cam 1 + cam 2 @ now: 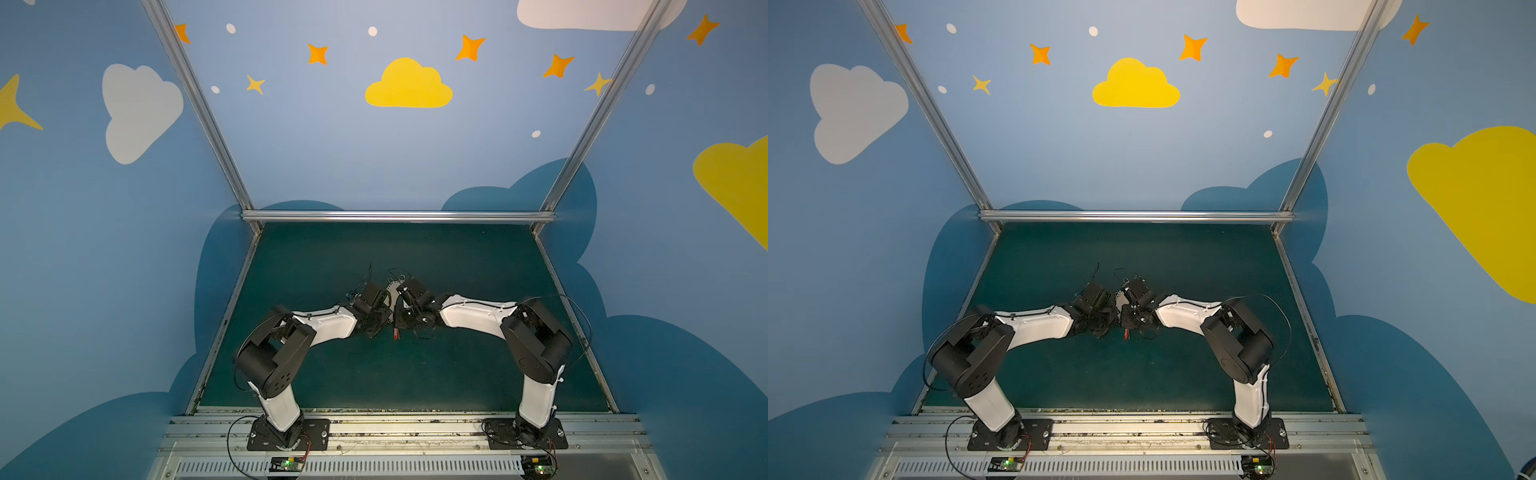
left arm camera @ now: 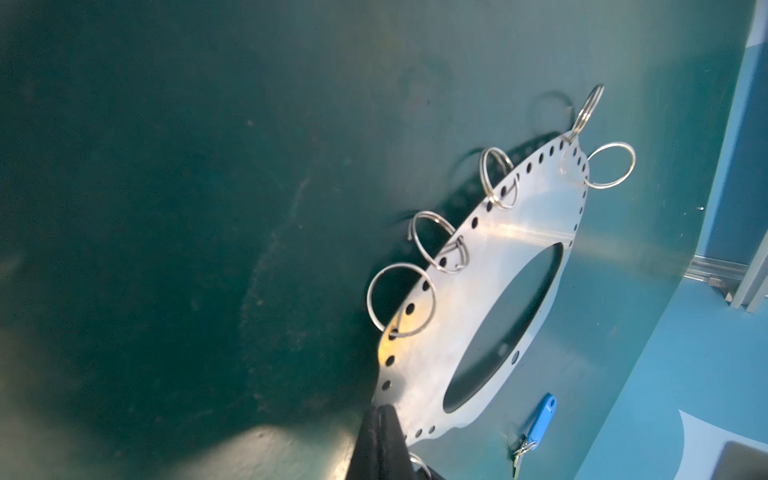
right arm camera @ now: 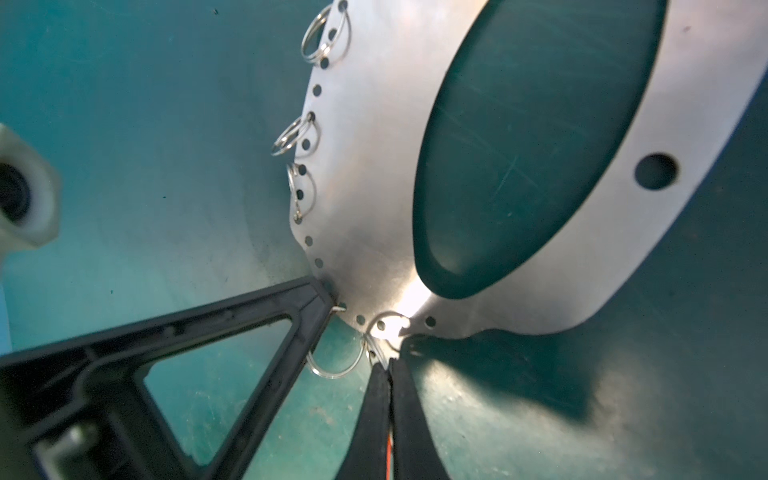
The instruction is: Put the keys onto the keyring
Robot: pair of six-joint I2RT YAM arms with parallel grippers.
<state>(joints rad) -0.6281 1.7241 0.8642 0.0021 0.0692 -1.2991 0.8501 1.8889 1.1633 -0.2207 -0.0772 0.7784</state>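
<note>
The keyring (image 2: 494,286), a flat grey oval plate with a big oval hole and several wire rings along its holed edge, is held up off the green mat. My left gripper (image 2: 384,409) is shut on the plate's rim. In the right wrist view the keyring (image 3: 374,166) fills the frame, and my right gripper (image 3: 388,365) is shut on a silver key whose tip touches a wire ring (image 3: 334,368) at the plate's edge. An orange strip shows between its fingers. In both top views the red-orange tag (image 1: 396,333) (image 1: 1126,333) hangs under the grippers. The blue-tagged key (image 2: 540,419) lies on the mat.
Both arms meet over the middle of the green mat (image 1: 374,374), with the plate (image 1: 392,287) between the wrists. The left gripper's black finger (image 3: 286,324) sits right beside the right gripper. Aluminium rails (image 1: 395,216) and blue walls enclose the mat.
</note>
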